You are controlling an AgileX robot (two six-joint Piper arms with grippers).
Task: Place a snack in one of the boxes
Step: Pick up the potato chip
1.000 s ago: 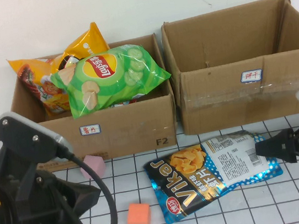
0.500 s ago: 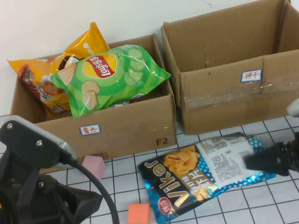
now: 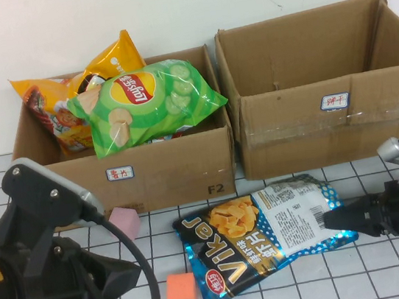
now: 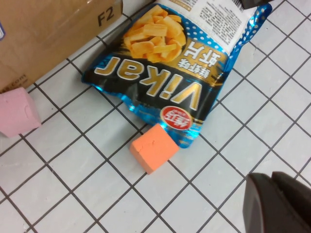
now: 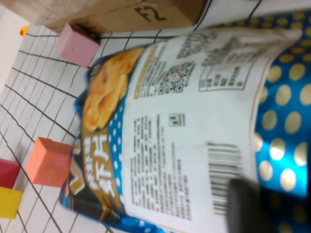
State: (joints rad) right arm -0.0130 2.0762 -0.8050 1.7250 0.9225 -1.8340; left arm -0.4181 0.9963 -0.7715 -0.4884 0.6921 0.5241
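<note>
A blue Vikar snack bag [image 3: 264, 237] lies flat on the gridded table in front of two cardboard boxes. The left box [image 3: 158, 174] holds a green Lay's bag [image 3: 148, 101] and an orange bag [image 3: 66, 101]. Nothing shows in the right box [image 3: 330, 127]. My right gripper [image 3: 335, 218] reaches in low from the right and is closing on the bag's right edge; in the right wrist view one finger [image 5: 243, 204] lies on the bag [image 5: 184, 131] by its barcode. My left gripper [image 4: 265, 178] is shut and holds nothing, hovering over bare tiles near the bag [image 4: 170, 63].
An orange block [image 3: 181, 291] touches the bag's lower left corner, and a pink block [image 3: 125, 221] sits against the left box's front. The left arm's body [image 3: 46, 275] fills the lower left. A red block [image 5: 7, 174] and a yellow block [image 5: 9, 203] show in the right wrist view.
The right gripper has moved left, begun to close on the bag's right edge and pushed the bag leftward until it touches the orange block. The left arm has barely shifted.
</note>
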